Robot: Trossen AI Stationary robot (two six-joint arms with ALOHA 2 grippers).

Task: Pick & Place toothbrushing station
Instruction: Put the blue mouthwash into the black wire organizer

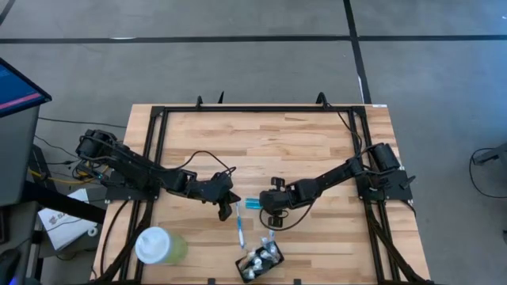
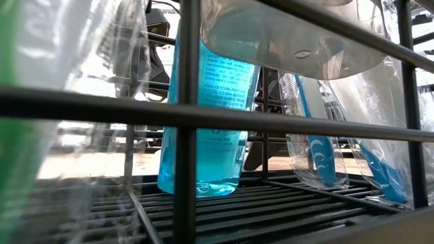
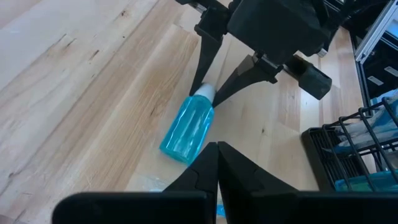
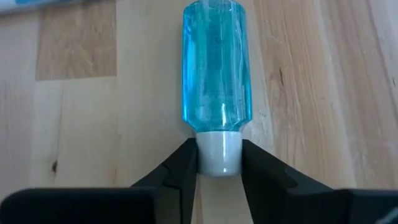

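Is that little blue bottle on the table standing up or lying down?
Lying down. The blue bottle rests flat on its side on the wooden table, its white cap between the right gripper jaws.

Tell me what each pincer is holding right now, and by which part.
The right pincer grips the blue bottle by its white cap, the bottle lying on the table. The left pincer is shut, holding nothing.
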